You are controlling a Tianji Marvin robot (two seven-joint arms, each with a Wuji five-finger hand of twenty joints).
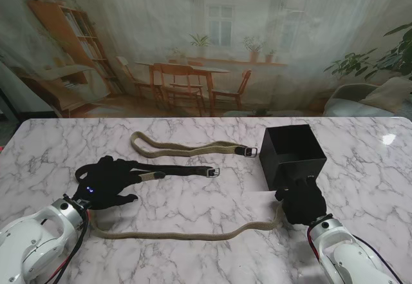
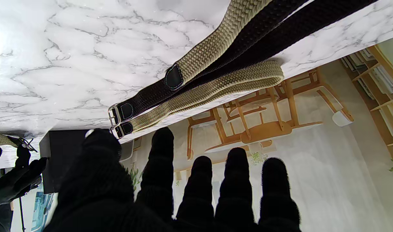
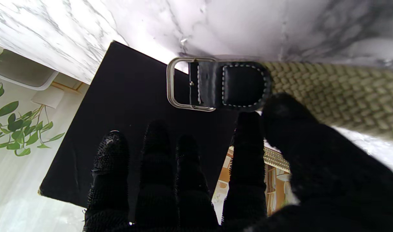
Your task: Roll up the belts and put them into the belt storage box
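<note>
One black box (image 1: 293, 157), contents unseen.

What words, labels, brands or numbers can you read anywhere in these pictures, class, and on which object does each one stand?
None can be read: the black box, the belt buckle with its leather tab, the three woven belts and the marble table show no lettering in any view.

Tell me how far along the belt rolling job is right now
Nothing looks finished: the black storage box shows no belt inside, and none is rolled. In hand: the right hand is at the buckle end of the nearest tan belt, thumb and fingers around it; a firm grip isn't clear. The left hand rests open over the black belt. Left: rolling and boxing all three, including the far tan belt.
</note>
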